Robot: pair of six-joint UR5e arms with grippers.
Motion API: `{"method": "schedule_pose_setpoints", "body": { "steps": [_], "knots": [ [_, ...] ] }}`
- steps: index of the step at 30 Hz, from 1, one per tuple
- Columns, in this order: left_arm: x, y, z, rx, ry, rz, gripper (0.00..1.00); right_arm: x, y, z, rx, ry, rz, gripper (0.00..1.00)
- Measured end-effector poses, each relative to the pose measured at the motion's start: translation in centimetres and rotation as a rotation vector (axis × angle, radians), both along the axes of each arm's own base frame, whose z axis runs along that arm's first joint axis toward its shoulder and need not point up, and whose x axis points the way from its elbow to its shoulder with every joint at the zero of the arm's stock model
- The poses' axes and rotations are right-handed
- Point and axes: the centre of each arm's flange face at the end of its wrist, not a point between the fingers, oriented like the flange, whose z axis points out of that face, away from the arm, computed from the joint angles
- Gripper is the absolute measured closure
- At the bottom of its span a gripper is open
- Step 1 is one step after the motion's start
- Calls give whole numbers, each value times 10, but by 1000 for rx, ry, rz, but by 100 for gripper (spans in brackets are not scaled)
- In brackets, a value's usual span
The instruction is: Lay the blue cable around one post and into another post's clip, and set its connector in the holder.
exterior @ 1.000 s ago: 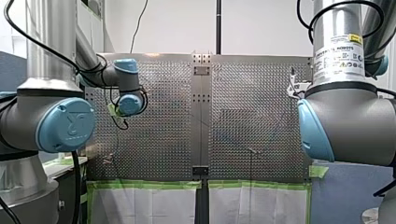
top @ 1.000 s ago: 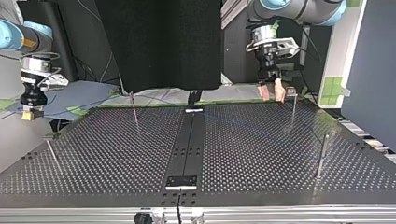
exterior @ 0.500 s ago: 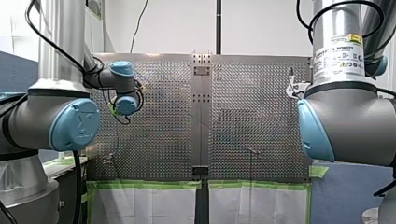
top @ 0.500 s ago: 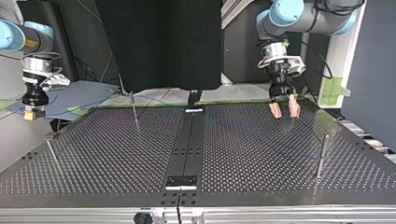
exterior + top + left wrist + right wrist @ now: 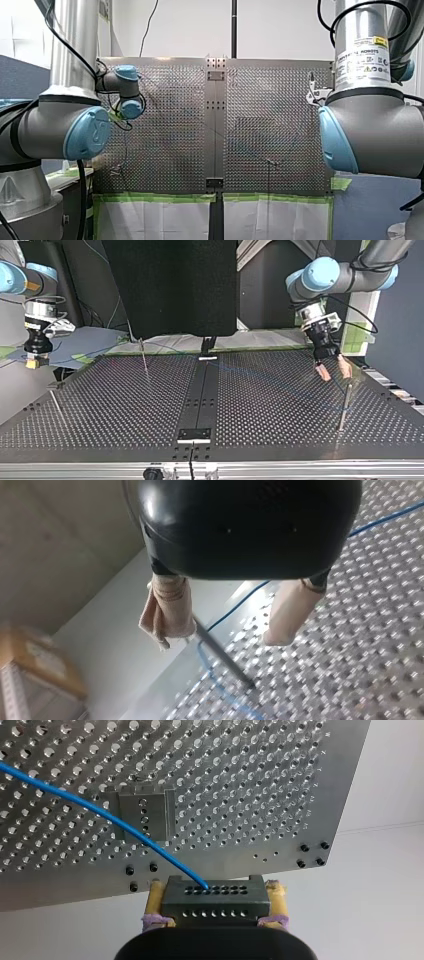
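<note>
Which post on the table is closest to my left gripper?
The post by the top view's right edge, right beside my left gripper; the two others showing stand far across the table.

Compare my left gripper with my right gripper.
My left gripper is open and empty; my right gripper is shut on the connector. My left gripper hangs over the table near a post; my right gripper is beyond the table's edge. Both have two padded fingers.

My left claw [image 5: 333,371] tilted and spread open, my right claw [image 5: 33,361] pointing down, clamped on the connector [image 5: 215,905].
</note>
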Motion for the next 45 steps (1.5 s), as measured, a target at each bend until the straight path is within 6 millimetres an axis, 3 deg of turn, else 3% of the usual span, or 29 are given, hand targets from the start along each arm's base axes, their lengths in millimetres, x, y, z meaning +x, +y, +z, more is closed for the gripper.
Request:
{"method": "schedule_pose_setpoints", "body": {
  "steps": [13,23,29,45],
  "knots": [
    [24,5,20,-84,-30,-89,0,-1,0,0,0,1,-3,100],
    [39,14,-19,-58,112,-35,0,-3,-1,1,-2,1,-5,100],
    [42,26,-24,-39,151,42,0,-3,-1,1,-5,1,-6,100],
    [62,29,-2,-50,92,-22,0,-4,-1,2,-7,0,-7,100]
  ]
}}
